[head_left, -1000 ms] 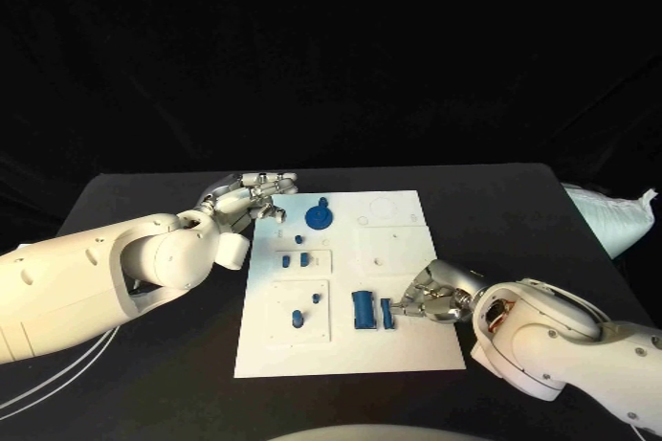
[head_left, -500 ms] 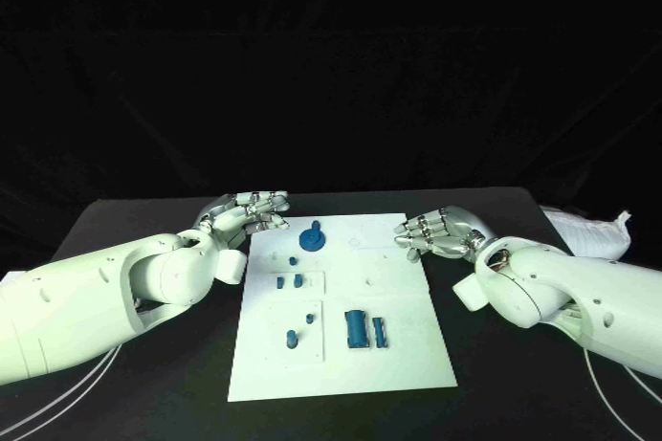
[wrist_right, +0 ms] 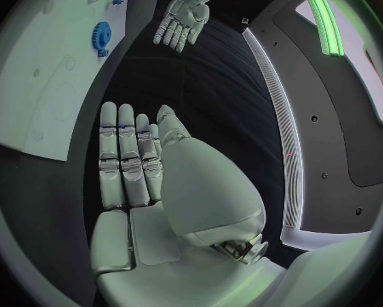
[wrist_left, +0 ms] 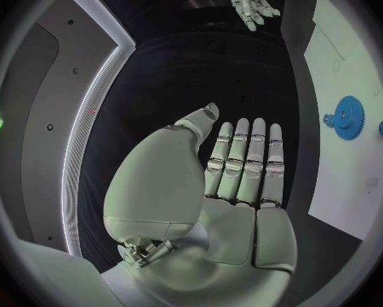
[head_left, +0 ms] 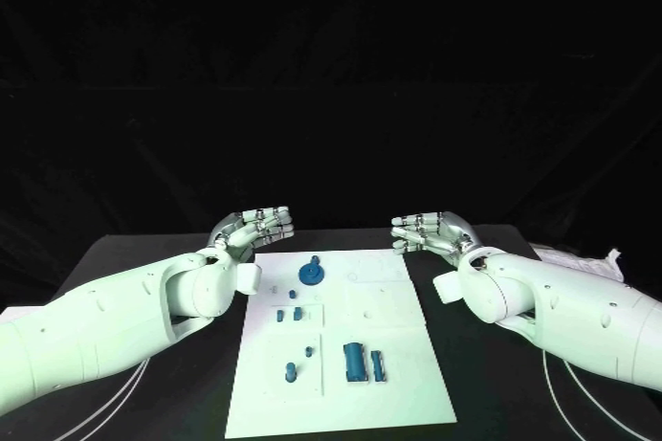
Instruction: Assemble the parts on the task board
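Black surface [head_left: 152, 259] beneath a dark backdrop, carrying the white task board [head_left: 408, 384] at its middle, long axis running away from the robot. Left robot hand [head_left: 255, 228] and right robot hand [head_left: 430, 232] are raised beyond the board's far corners, well apart, fingers straight and side by side, holding nothing. Blue gear [head_left: 313, 270] lies near the far edge. Two small blue pieces [head_left: 290, 315] sit side by side mid-board. Blue block [head_left: 355, 361] and slim blue bar [head_left: 378, 364] lie parallel near the near right, long axes along the board's length. Small blue peg [head_left: 291, 371] stands left of them. No legible writing.
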`<action>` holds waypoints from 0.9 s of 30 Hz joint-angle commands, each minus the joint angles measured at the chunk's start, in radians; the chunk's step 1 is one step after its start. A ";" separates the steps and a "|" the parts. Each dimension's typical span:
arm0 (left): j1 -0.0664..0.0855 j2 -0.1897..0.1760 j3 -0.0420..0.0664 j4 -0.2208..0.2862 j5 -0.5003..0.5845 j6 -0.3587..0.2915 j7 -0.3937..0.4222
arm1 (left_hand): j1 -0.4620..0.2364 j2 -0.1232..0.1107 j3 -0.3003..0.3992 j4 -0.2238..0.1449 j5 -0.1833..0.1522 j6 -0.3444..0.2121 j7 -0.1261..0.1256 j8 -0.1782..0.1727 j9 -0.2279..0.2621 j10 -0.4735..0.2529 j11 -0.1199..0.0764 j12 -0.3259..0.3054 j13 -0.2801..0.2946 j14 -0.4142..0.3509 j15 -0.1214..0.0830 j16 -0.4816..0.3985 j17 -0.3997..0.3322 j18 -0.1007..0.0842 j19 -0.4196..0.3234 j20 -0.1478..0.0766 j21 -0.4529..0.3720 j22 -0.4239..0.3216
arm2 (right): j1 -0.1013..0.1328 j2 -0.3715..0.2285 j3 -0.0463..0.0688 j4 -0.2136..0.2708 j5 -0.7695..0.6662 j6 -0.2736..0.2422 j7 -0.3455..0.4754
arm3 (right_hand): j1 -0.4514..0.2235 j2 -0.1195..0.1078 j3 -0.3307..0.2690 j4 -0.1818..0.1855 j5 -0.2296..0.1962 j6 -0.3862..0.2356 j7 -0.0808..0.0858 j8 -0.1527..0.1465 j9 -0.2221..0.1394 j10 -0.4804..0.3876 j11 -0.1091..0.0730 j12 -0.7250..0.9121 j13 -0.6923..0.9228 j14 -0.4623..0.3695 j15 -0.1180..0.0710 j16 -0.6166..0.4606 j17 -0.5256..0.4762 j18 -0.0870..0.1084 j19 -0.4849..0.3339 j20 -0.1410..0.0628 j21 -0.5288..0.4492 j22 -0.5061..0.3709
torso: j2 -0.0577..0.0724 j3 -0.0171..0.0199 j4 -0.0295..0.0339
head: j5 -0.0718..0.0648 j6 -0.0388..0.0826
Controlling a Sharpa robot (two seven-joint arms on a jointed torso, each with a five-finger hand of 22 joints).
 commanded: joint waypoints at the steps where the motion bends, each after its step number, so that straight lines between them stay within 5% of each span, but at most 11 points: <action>1: -0.002 0.015 0.001 -0.015 0.004 -0.027 0.056 | 0.000 0.012 -0.009 -0.001 0.005 0.006 0.004 -0.003 0.000 -0.002 -0.003 -0.007 -0.001 0.008 0.003 -0.010 -0.006 0.005 -0.009 0.000 -0.003 -0.011 | 0.000 0.018 0.001 -0.025 0.045 0.051 0.072 | -0.018 -0.001 0.009 -0.008 0.008 0.013 -0.003 -0.004 -0.010 0.017 0.000 0.000 -0.024 0.019 -0.002 -0.019 -0.021 0.016 0.025 -0.004 -0.022 -0.028 | -0.006 0.0035 0.0039 | 0.002 0.017; 3: -0.002 0.022 0.001 -0.021 0.002 -0.028 0.059 | 0.002 0.015 -0.010 -0.002 0.005 0.009 0.007 -0.003 0.000 0.001 -0.005 -0.007 -0.001 0.012 0.004 -0.015 -0.008 0.006 -0.011 0.000 -0.004 -0.017 | -0.001 0.026 0.001 -0.034 0.042 0.051 0.076 | -0.019 -0.002 0.011 -0.011 0.008 0.015 -0.003 -0.004 -0.013 0.019 0.000 0.000 -0.026 0.021 -0.002 -0.024 -0.026 0.015 0.029 -0.004 -0.028 -0.035 | -0.005 0.0044 0.0061 | 0.004 0.019; 4: -0.001 0.015 0.000 -0.014 0.000 -0.010 0.014 | -0.412 0.039 -0.108 -0.048 -0.033 -0.292 -0.052 -0.072 -0.066 -0.315 -0.052 -0.085 -0.064 -0.277 -0.042 -0.061 -0.042 -0.054 -0.222 -0.084 -0.068 -0.145 | 0.000 0.019 0.000 -0.023 0.016 0.012 0.021 | -0.483 -0.052 0.038 -0.044 -0.036 -0.288 -0.059 -0.067 -0.048 -0.328 -0.039 -0.065 -0.087 -0.352 -0.082 -0.048 -0.056 -0.051 -0.293 -0.058 -0.096 -0.139 | -0.003 0.0019 0.0020 | 0.001 0.011; 8: -0.005 0.012 0.001 -0.001 -0.006 -0.030 0.018 | -0.523 0.123 -0.141 -0.048 -0.039 -0.369 -0.064 -0.072 -0.066 -0.400 -0.068 -0.085 -0.064 -0.349 -0.055 -0.077 -0.052 -0.055 -0.282 -0.105 -0.068 -0.182 | -0.001 0.015 -0.001 -0.008 0.027 -0.009 0.029 | -0.620 -0.052 0.038 -0.055 -0.046 -0.367 -0.073 -0.067 -0.059 -0.421 -0.049 -0.065 -0.087 -0.450 -0.082 -0.120 -0.133 -0.051 -0.376 -0.072 -0.119 -0.172 | -0.014 0.0053 0.0106 | 0.000 0.014; 11: -0.013 0.005 0.004 0.028 -0.019 -0.074 0.026 | -0.632 0.123 -0.168 -0.048 -0.111 -0.447 -0.079 -0.072 -0.066 -0.482 -0.081 -0.085 -0.064 -0.424 -0.067 -0.090 -0.123 -0.071 -0.338 -0.128 -0.068 -0.216 | -0.005 0.008 -0.004 0.026 0.051 -0.052 0.046 | -0.743 -0.052 0.038 -0.131 -0.057 -0.445 -0.088 -0.067 -0.133 -0.511 -0.129 -0.065 -0.087 -0.547 -0.082 -0.120 -0.133 -0.062 -0.460 -0.086 -0.139 -0.200 | -0.035 0.0126 0.0290 | -0.002 0.021; 15: -0.028 -0.008 0.009 0.081 -0.043 -0.152 0.041 | -0.743 0.123 -0.197 -0.048 -0.111 -0.527 -0.094 -0.072 -0.066 -0.567 -0.095 -0.085 -0.064 -0.501 -0.080 -0.104 -0.123 -0.082 -0.396 -0.151 -0.068 -0.251 | -0.011 -0.006 -0.010 0.087 0.093 -0.131 0.077 | -0.865 -0.052 0.038 -0.131 -0.134 -0.523 -0.102 -0.067 -0.133 -0.601 -0.129 -0.065 -0.087 -0.643 -0.082 -0.120 -0.133 -0.073 -0.543 -0.100 -0.158 -0.229 | -0.058 0.0203 0.0485 | -0.005 0.028; 16: -0.035 -0.014 0.012 0.106 -0.054 -0.189 0.048 | -0.775 0.123 -0.204 -0.048 -0.111 -0.551 -0.099 -0.072 -0.066 -0.592 -0.099 -0.085 -0.064 -0.523 -0.152 -0.107 -0.123 -0.084 -0.413 -0.157 -0.068 -0.261 | -0.013 -0.013 -0.012 0.115 0.113 -0.168 0.091 | -0.905 -0.052 0.038 -0.131 -0.134 -0.548 -0.107 -0.067 -0.133 -0.630 -0.129 -0.065 -0.087 -0.675 -0.082 -0.120 -0.133 -0.079 -0.570 -0.105 -0.164 -0.238 | -0.063 0.0218 0.0524 | -0.005 0.029; 18: -0.046 -0.024 0.015 0.146 -0.072 -0.249 0.059 | -0.826 0.123 -0.217 -0.048 -0.111 -0.587 -0.106 -0.072 -0.066 -0.630 -0.173 -0.085 -0.064 -0.557 -0.152 -0.180 -0.123 -0.093 -0.439 -0.167 -0.068 -0.277 | -0.018 -0.023 -0.016 0.162 0.146 -0.228 0.115 | -0.961 -0.052 0.038 -0.131 -0.134 -0.584 -0.114 -0.067 -0.133 -0.671 -0.129 -0.065 -0.087 -0.718 -0.082 -0.120 -0.133 -0.084 -0.607 -0.111 -0.172 -0.251 | -0.066 0.0228 0.0548 | -0.006 0.030; 19: -0.051 -0.028 0.017 0.166 -0.081 -0.279 0.065 | -0.847 0.123 -0.223 -0.048 -0.111 -0.602 -0.109 -0.072 -0.066 -0.646 -0.173 -0.085 -0.064 -0.572 -0.152 -0.180 -0.123 -0.093 -0.451 -0.171 -0.068 -0.284 | -0.020 -0.028 -0.018 0.183 0.161 -0.256 0.126 | -0.987 -0.052 0.038 -0.131 -0.134 -0.600 -0.186 -0.067 -0.133 -0.690 -0.129 -0.065 -0.087 -0.739 -0.082 -0.120 -0.133 -0.084 -0.625 -0.182 -0.176 -0.257 | -0.066 0.0228 0.0548 | -0.006 0.030; 26: -0.080 -0.053 0.027 0.268 -0.128 -0.431 0.094 | -0.974 0.123 -0.254 -0.048 -0.111 -0.693 -0.182 -0.072 -0.066 -0.742 -0.173 -0.085 -0.064 -0.659 -0.152 -0.180 -0.123 -0.104 -0.516 -0.197 -0.068 -0.324 | -0.031 -0.054 -0.028 0.295 0.239 -0.400 0.182 | -1.129 -0.052 0.038 -0.131 -0.134 -0.690 -0.186 -0.067 -0.133 -0.795 -0.129 -0.065 -0.087 -0.850 -0.082 -0.120 -0.133 -0.095 -0.721 -0.182 -0.199 -0.290 | -0.066 0.0228 0.0548 | -0.006 0.030; 27: -0.083 -0.056 0.028 0.282 -0.134 -0.451 0.098 | -0.995 0.123 -0.259 -0.048 -0.111 -0.708 -0.182 -0.072 -0.066 -0.759 -0.173 -0.085 -0.064 -0.674 -0.152 -0.180 -0.123 -0.180 -0.527 -0.201 -0.068 -0.331 | -0.032 -0.057 -0.030 0.308 0.249 -0.418 0.189 | -1.154 -0.052 0.038 -0.131 -0.134 -0.706 -0.186 -0.067 -0.133 -0.813 -0.129 -0.065 -0.087 -0.870 -0.082 -0.120 -0.133 -0.170 -0.738 -0.182 -0.269 -0.295 | -0.066 0.0228 0.0548 | -0.006 0.030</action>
